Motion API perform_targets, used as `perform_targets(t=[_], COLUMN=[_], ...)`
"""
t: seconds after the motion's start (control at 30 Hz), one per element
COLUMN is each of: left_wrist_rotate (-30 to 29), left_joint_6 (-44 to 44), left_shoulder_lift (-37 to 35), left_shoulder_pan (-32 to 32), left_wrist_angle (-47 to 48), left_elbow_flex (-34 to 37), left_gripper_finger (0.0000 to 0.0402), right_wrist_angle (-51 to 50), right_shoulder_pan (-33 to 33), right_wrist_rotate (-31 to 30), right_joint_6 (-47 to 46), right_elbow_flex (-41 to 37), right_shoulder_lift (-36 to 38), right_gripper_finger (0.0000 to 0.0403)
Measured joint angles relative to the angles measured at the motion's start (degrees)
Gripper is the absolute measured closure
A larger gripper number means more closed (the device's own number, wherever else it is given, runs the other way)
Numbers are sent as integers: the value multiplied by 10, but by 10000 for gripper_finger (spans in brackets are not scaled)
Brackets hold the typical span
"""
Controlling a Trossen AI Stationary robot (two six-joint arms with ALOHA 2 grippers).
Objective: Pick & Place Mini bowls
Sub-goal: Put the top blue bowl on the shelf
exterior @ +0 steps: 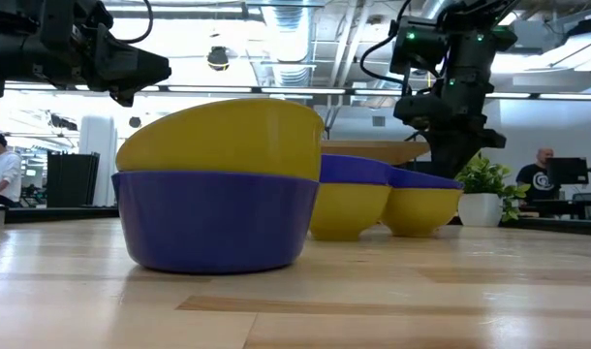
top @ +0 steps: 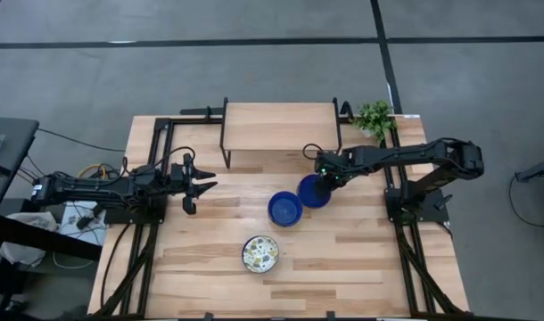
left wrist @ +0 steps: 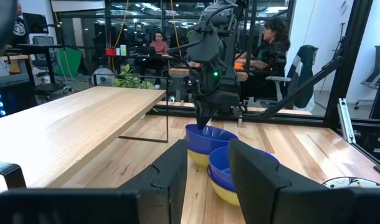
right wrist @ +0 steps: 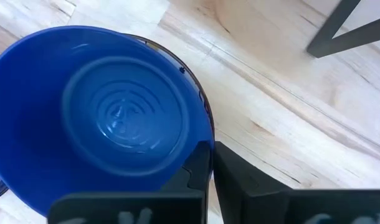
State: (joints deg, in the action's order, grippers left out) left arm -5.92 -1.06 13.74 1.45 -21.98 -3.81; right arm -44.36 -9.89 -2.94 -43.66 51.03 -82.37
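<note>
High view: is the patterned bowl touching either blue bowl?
No. The patterned bowl sits apart on bare wood, nearer the front edge than both blue bowls.

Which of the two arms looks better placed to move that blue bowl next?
The right. Its gripper is already down at the rim of the far blue bowl, one finger inside it. The left gripper hangs open over bare table, well away from any bowl.

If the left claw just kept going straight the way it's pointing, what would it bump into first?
Most likely the nearer blue bowl. The left gripper points across the table toward the two blue bowls, and its own wrist view shows that bowl right ahead between its open fingers. The second blue bowl, under the right gripper, sits behind it. Depth is uncertain.
</note>
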Motion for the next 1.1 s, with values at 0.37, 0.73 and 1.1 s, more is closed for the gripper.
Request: perform_targets(t=[0.37, 0.73, 1.1], left_wrist_rotate=[0, 0, 0], left_joint_6=[0, 0, 0], left_shoulder_lift=[0, 0, 7], left_shoulder_pan=[0, 0, 0], left_wrist_angle=[0, -3, -4], left_elbow_flex=[0, 0, 0], left_gripper_finger=[286, 286, 286], right_wrist_angle=[0, -32, -136], right_shoulder_pan=[0, 0, 0], right_wrist_rotate=[0, 0, 2], right_joint_6=[0, 7, 35], right_elbow_flex=[0, 33, 97], right_shoulder_lift=[0, 22, 30], right_gripper_finger=[402, 403, 403])
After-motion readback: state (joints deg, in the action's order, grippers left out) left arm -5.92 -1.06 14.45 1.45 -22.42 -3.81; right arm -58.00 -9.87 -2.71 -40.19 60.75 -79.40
